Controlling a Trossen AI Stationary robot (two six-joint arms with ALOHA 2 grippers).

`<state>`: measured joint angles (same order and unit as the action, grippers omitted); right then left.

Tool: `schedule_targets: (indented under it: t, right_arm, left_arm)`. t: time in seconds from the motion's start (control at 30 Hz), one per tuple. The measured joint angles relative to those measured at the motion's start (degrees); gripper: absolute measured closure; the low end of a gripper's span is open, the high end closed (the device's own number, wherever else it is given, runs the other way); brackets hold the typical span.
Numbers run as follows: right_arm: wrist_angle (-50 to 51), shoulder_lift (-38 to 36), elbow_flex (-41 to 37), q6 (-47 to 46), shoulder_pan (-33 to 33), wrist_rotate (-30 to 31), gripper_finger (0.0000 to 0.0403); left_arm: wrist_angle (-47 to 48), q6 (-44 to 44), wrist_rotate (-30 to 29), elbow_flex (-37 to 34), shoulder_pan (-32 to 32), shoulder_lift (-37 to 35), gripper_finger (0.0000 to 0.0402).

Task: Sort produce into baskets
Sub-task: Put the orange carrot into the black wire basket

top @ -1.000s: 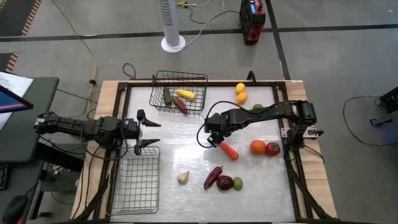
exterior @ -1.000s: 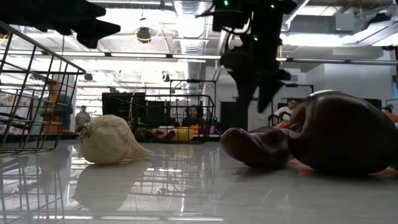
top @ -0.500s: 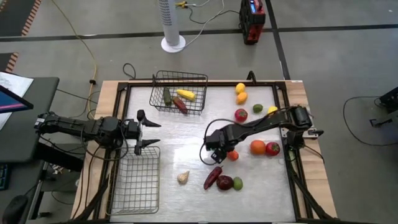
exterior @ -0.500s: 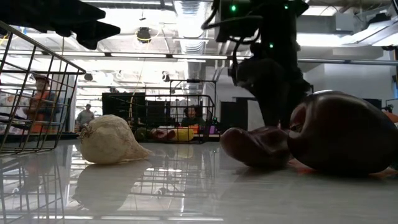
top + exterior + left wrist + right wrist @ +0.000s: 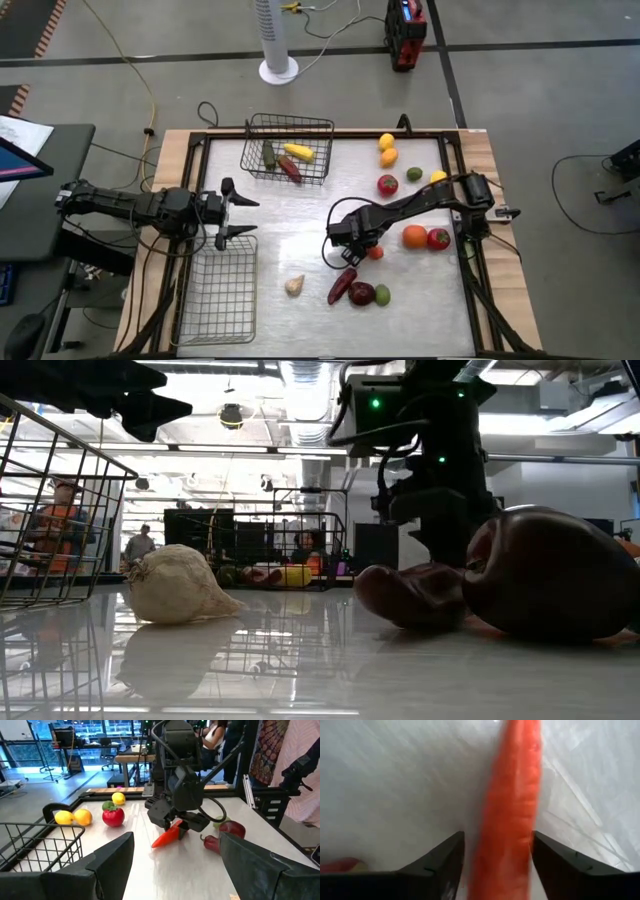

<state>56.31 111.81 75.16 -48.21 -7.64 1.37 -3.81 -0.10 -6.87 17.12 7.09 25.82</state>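
My right gripper [image 5: 356, 243] points down over an orange carrot [image 5: 167, 834] at mid-table and is closing on it. In the high view only the carrot's end [image 5: 375, 251] shows beside the hand. My left gripper [image 5: 238, 214] waits open at the left, above the near wire basket [image 5: 215, 292]. The far basket [image 5: 288, 150] holds a cucumber, corn and a chilli. A garlic [image 5: 294, 286], a dark chilli [image 5: 342, 285], an eggplant [image 5: 361, 293] and a lime [image 5: 382, 295] lie on the table toward its near edge. My right gripper is closing its two fingers on the carrot's two long sides [image 5: 512, 845]. The fingers come from above, pointing down, and lie across the carrot. The carrot's pointed end [image 5: 156, 842] rests on the table.
An orange [image 5: 415, 236] and a tomato [image 5: 438, 238] lie just right of the gripper. Another tomato [image 5: 387, 185], a lime [image 5: 414, 174] and lemons [image 5: 388, 150] lie farther back. Bare tabletop [image 5: 290, 220] lies between the two baskets.
My right gripper has come down and toward the table's near edge onto the carrot, and its fingers are closing in on it. The carrot, fully in view a second ago, is now mostly covered by the hand.
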Motion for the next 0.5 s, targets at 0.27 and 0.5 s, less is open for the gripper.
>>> schedule_targets:
  t: [0.27, 0.5]
  right_arm:
    - [0.04, -0.02, 0.49, 0.46, 0.02, 0.02, 0.0256]
    - [-0.64, -0.02, 5.64, 3.12, 0.79, 2.55, 0.0233]
  left_arm:
    - [0.58, 1.05, -0.97, 0.0, 0.0, -4.12, 0.0123]
    - [3.28, 0.88, -1.47, 0.0, 0.0, -7.13, 0.0123]
